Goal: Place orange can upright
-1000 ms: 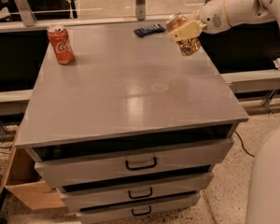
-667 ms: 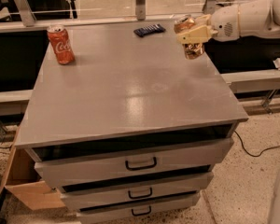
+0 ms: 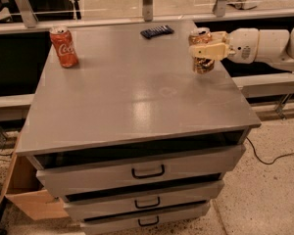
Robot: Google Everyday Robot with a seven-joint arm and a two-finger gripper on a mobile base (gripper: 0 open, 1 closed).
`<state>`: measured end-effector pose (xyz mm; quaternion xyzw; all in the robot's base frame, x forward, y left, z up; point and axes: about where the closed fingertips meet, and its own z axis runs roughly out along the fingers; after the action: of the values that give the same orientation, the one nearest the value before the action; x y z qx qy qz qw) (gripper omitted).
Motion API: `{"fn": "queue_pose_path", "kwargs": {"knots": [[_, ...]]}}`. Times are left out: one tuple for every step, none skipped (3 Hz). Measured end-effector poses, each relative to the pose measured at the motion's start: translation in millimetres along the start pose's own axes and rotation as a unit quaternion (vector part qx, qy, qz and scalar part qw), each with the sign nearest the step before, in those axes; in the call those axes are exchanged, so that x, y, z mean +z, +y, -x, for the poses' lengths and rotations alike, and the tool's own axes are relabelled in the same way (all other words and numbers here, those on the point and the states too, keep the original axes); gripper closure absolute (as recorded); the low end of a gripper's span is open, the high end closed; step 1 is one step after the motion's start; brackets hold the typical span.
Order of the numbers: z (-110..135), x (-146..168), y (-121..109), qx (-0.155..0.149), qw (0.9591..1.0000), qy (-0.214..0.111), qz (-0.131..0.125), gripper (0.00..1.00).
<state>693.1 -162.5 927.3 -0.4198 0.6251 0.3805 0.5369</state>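
While gripped by the end effector (image 3: 201,50), the orange can (image 3: 204,65) is held upright at the counter's (image 3: 137,97) right edge.

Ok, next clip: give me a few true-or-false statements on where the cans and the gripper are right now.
1. The gripper grips the orange can at the table's right rear. True.
2. The red cola can lies on its side. False: it stands upright, left rear.
3. The orange can is roughly upright. True.
4. The dark flat object lies at the front edge. False: it lies near the rear edge.
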Motion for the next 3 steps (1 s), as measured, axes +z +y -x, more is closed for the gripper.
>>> {"fn": "queue_pose_path", "kwargs": {"knots": [[-8.9,-9.2,5.5,0.005,0.9991,-0.04,0.012,1.0],[-16.6,-19.4,8.9,0.005,0.9959,-0.088,0.022,0.84],[-23.1,-22.6,13.4,0.001,0.9924,-0.118,0.034,0.59]]}}
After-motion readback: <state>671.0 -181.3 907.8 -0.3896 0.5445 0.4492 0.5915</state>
